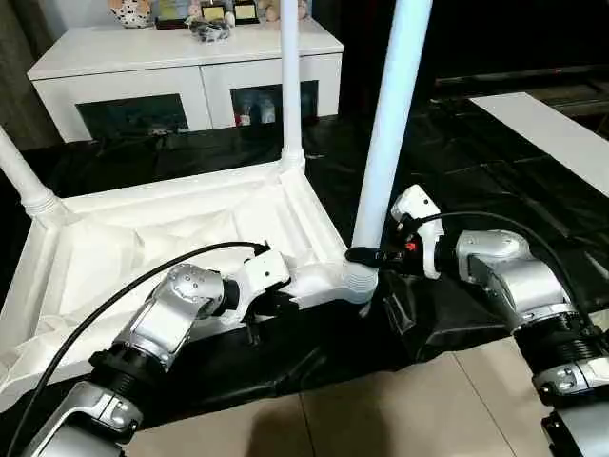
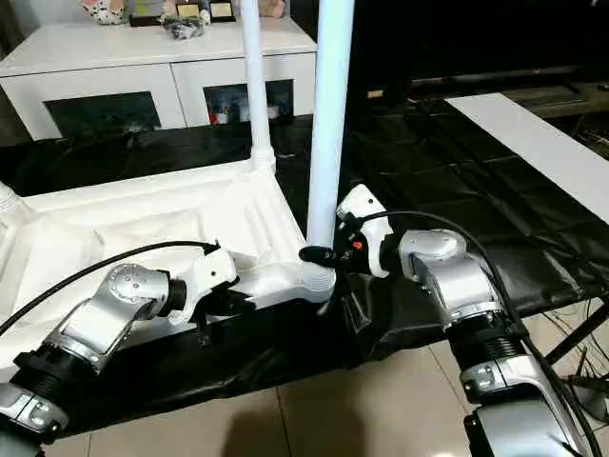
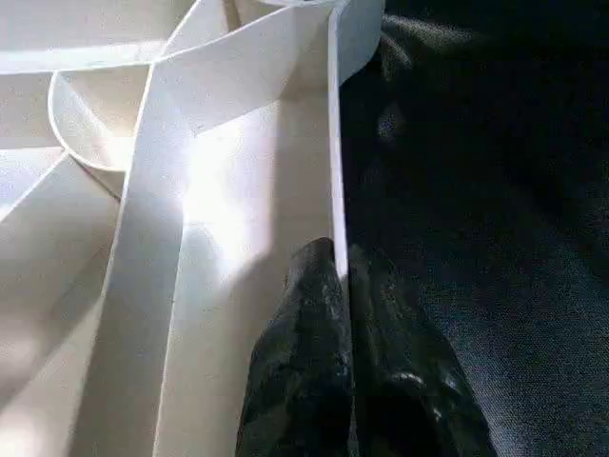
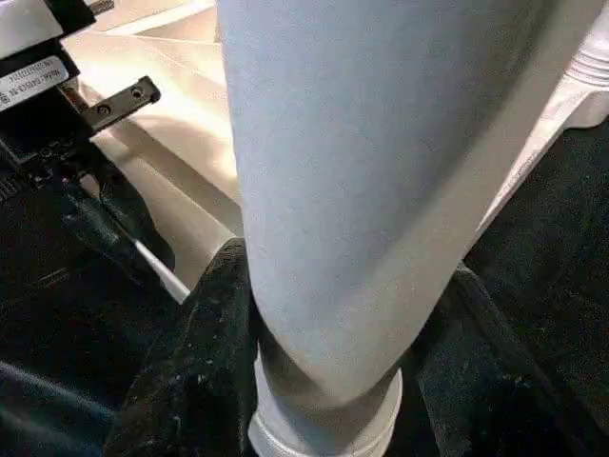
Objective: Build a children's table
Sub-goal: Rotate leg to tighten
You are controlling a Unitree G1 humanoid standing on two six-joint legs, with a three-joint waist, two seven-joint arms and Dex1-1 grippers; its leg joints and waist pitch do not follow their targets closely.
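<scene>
1. Left eye view: children's table (image 1: pixel 143 238) upside down on black sheeting (image 1: pixel 495 181) over a raised work table, ribbed underside up, legs pointing upward; white cabinet (image 1: pixel 190 67) well behind.
2. Left hand (image 1: pixel 255 309) clenched on the thin raised rim (image 3: pixel 335 143) of the near edge, one finger (image 3: pixel 304 362) inside the rim and one outside, just beside the near corner socket.
3. Right hand (image 1: pixel 363 255) grasping the near corner leg (image 1: pixel 385 143) low down, just above the socket collar (image 1: pixel 360 278); fingers (image 4: pixel 190 371) on either side of the round shaft.
4. Handling, judged: hollow white plastic, probably light and fairly stiff; top likely to flex a little at the thin rim; smooth round leg apt to slip or turn in a loose grip.
5. Best hold, judged: leg close to the socket for control of its tilt; top by the rim near the corner being worked, as here.
6. Two further legs upright at the far corners (image 1: pixel 290 76), well apart from both hands.
</scene>
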